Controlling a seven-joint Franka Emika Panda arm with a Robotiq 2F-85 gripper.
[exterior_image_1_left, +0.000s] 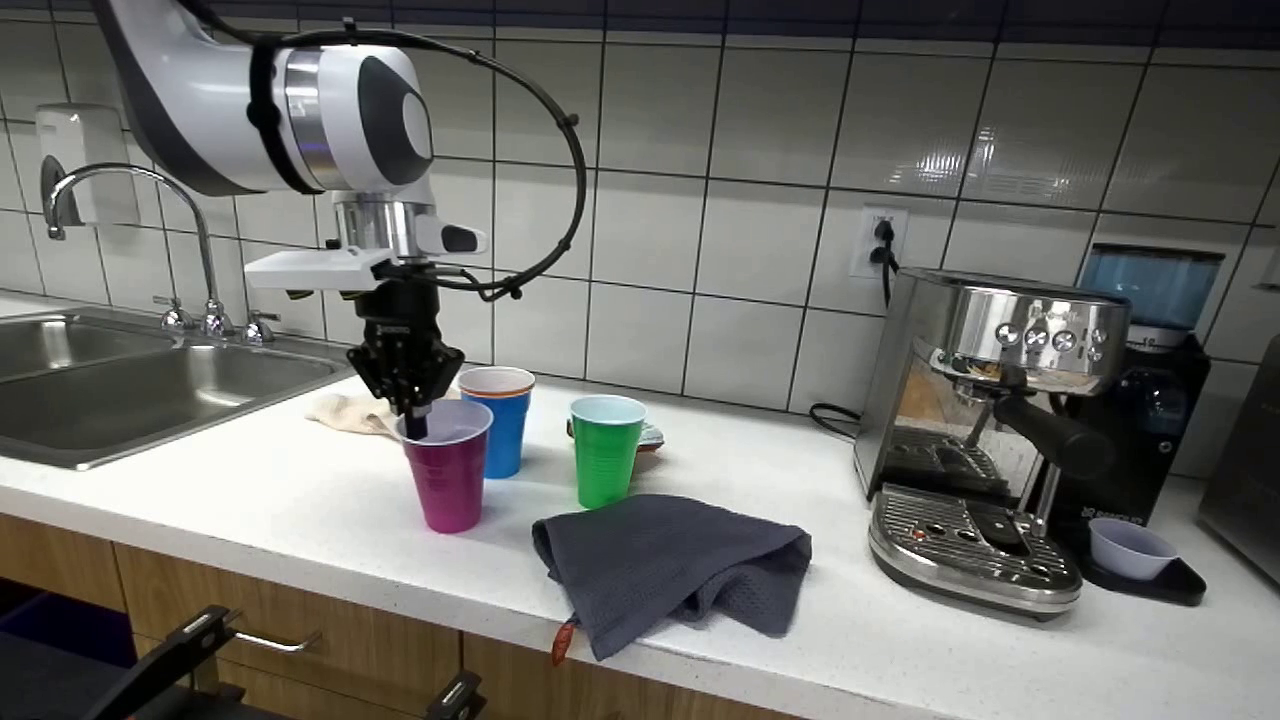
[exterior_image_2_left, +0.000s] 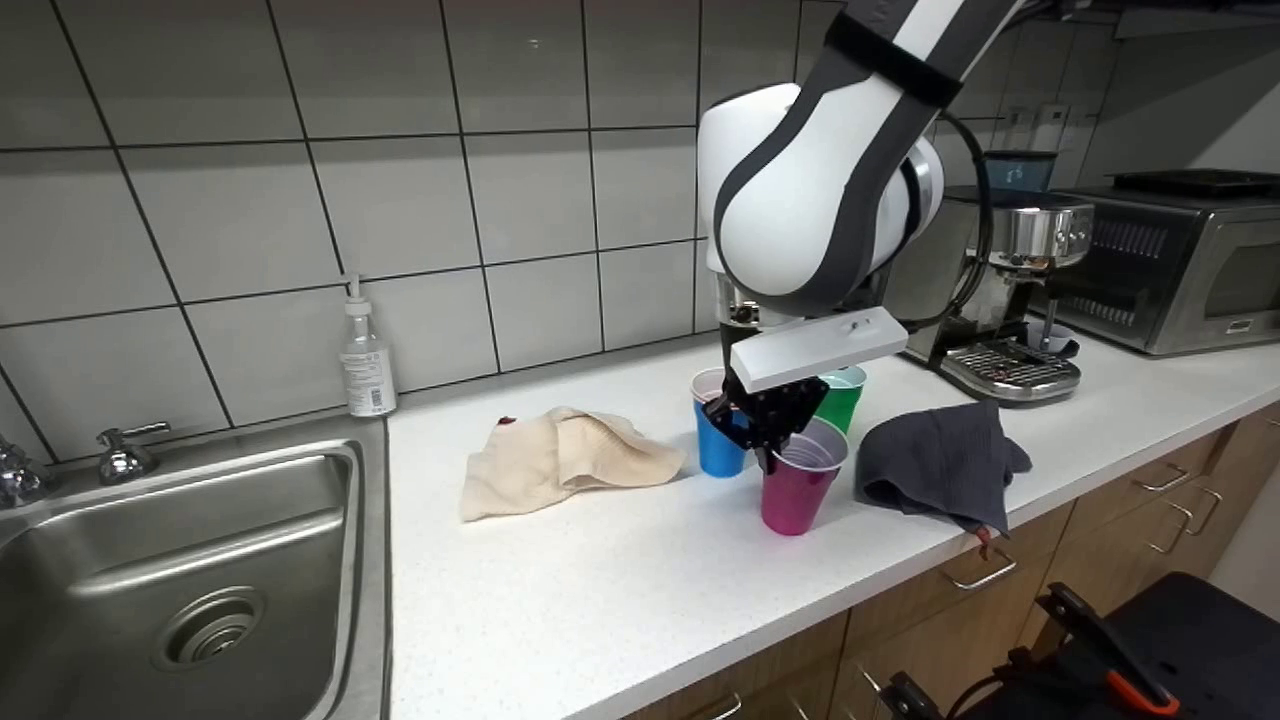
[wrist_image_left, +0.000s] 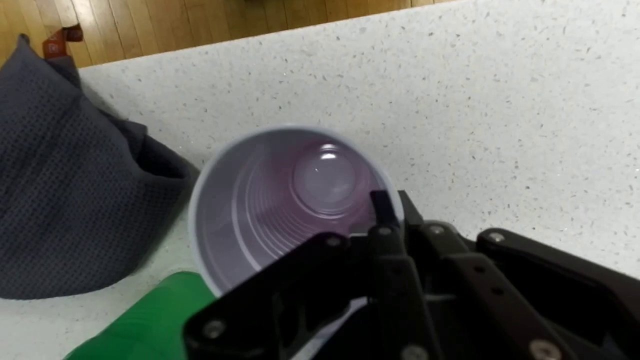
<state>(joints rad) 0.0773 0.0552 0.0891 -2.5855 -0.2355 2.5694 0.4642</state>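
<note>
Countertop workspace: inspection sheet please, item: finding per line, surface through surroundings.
Surface: white speckled countertop.
Job's things: magenta cup, appears to stand on the countertop; its inside bottom shows in the wrist view.
Clutter: blue cup, green cup, beige cloth; gray towel, one corner over the front edge.
Gripper: shut on the cup's wall at the rim, one finger inside, one outside.
Cables: black cable looping beside the arm; plug in wall outlet.
Surroundings: sink, soap bottle, espresso machine, tiled wall.
</note>
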